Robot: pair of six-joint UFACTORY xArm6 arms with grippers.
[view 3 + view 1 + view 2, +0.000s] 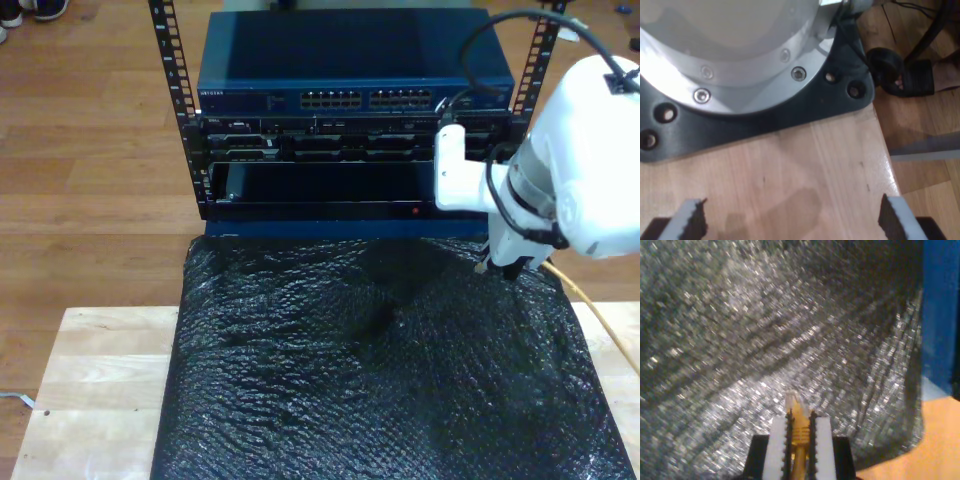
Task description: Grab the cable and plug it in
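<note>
Black mat (380, 370) covering your bench (90, 390) | second claw (801, 432) pinching the cable (799, 425) plug-up | first claw (790, 220) hanging spread.

A warm brown wood-plank floor (90, 130) runs across the room, its boards lying sideways in the exterior view. On it stands a black equipment rack (168, 90) with perforated uprights, holding a dark blue network switch (350, 70) with two banks of ports, and darker units below. In front sits a pale butcher-block table (95, 390), most of it draped in a crinkled black sheet (380, 370) that glints under overhead light (almost like wet foil). At the exterior view's top left corner, the toes of someone's shoes (30, 10) peek in.
</note>
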